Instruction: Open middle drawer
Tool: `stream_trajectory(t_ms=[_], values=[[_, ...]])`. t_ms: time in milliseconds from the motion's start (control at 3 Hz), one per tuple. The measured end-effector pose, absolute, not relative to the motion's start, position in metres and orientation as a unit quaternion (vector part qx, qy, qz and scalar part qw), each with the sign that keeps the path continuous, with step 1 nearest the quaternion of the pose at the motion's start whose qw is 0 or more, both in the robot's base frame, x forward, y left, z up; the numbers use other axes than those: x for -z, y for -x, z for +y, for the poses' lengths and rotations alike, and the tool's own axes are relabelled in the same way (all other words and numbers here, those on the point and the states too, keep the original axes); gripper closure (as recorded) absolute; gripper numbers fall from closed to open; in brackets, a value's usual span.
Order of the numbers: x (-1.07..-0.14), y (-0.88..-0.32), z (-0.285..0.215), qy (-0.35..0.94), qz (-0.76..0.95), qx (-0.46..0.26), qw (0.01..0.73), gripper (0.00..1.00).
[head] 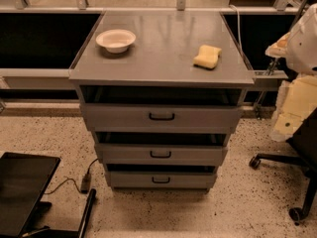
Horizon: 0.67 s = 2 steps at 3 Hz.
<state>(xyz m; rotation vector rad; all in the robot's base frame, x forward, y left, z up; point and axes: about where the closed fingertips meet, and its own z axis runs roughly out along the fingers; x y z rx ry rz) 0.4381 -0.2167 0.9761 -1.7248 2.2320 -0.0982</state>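
A grey drawer cabinet [239, 97] stands square to my camera on the speckled floor, its three fronts stacked like steps. The middle drawer [193, 155] sits between the taller top drawer [198, 117] and the narrow bottom drawer [190, 180]. Its front looks level with its neighbours, so I judge it shut and the task not yet begun. Its black bar handle [160, 154] is at the centre of the front, facing me and unobstructed, the obvious place to hook and pull straight out. On the worktop [163, 48] a white bowl [115, 39] rests near the left edge and a yellow sponge [207, 56] lies towards the right edge. Both are well back from the front lip, so I would not expect a pull on the drawer to disturb them. The hand [293, 112] hangs at the far right of the frame, beside the cabinet and well apart from the handle. It is fully open, and I see nothing held in it. An office chair [297, 162] stands just below it, a possible snag for the base.
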Motion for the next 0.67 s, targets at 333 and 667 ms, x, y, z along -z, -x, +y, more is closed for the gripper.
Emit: stream_trajectory(t_ms=[333, 667], values=[[-0.9761, -0.4381, -0.2166, 0.603, 0.781, 0.034, 0.159, 0.00], [-0.9748, -0.4349, -0.2140, 0.610, 0.773, 0.032, 0.172, 0.00]])
